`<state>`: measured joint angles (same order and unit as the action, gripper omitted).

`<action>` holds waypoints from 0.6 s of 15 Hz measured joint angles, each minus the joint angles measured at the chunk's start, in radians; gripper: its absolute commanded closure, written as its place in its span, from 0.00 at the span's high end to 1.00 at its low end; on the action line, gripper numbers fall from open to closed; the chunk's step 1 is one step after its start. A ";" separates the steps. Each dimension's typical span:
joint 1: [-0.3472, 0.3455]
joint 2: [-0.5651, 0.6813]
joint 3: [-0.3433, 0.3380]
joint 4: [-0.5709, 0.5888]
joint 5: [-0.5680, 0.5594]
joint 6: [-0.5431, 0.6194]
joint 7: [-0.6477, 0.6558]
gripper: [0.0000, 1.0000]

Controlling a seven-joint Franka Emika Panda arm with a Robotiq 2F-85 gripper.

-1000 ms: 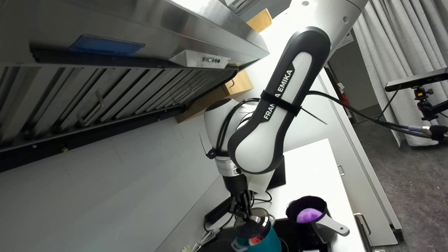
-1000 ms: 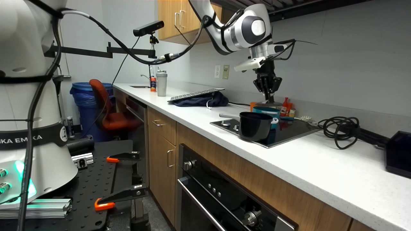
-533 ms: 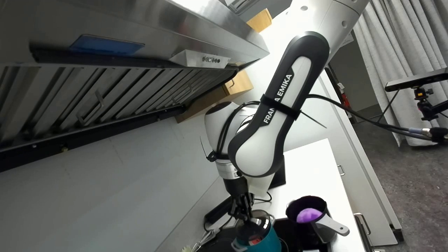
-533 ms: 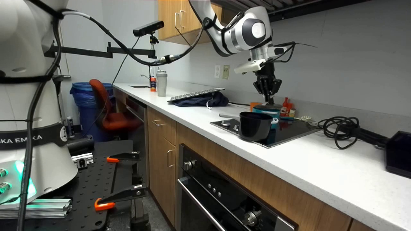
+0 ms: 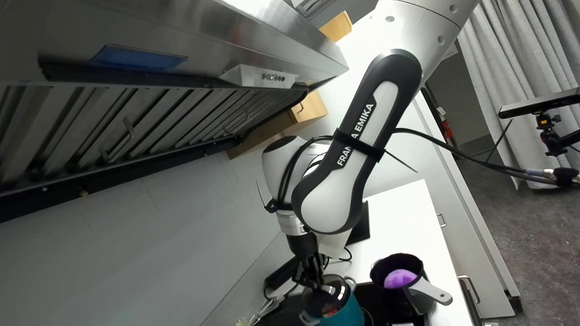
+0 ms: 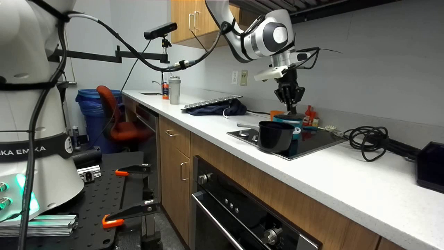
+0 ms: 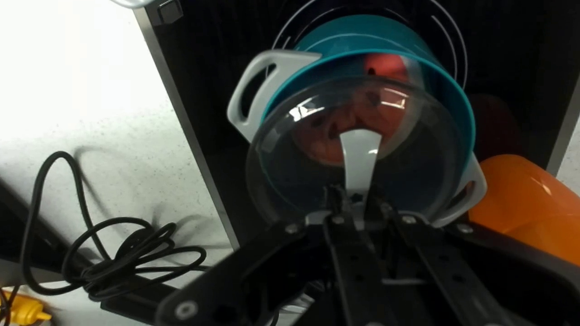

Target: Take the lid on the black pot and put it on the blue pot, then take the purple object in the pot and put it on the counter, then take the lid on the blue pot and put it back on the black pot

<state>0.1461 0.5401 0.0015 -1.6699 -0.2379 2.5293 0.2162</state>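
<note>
Wrist view, lid (image 7: 312, 172): round, transparent and shiny like glass, directly in front of the gripper (image 7: 358, 203).
Wrist view, lid handle (image 7: 360, 158): a smooth grey strip; its long axis runs straight out from the gripper, and the broader end points away from it.
Wrist view, gripper: the jaws stand narrow and pinch the lid by this handle.
Wrist view, blue pot (image 7: 349, 27): smooth and teal, with grey loop handles (image 7: 290, 63); it is ahead of the gripper, and the lid overlaps its nearer part.
In an exterior view, black pot (image 5: 393, 261): round and deep, to one side of the gripper; its long grey handle (image 5: 430, 290) points away from it, and a rounded purple object (image 5: 398, 278) lies inside.
In an exterior view, counter (image 6: 347, 180): flat, white and finely speckled, below the gripper.
In both exterior views, lid: compared with one second ago, it and the gripper are lower, nearer to the blue pot; whether lid and pot touch, I cannot tell.
</note>
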 measured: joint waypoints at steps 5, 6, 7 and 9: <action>0.002 0.005 0.000 0.012 0.006 -0.027 -0.003 0.85; 0.003 0.005 0.000 0.015 0.006 -0.036 -0.003 0.94; 0.003 0.005 0.000 0.017 0.006 -0.042 -0.003 0.99; 0.003 0.005 0.000 0.019 0.006 -0.051 -0.003 1.00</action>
<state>0.1488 0.5454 0.0019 -1.6513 -0.2318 2.4778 0.2131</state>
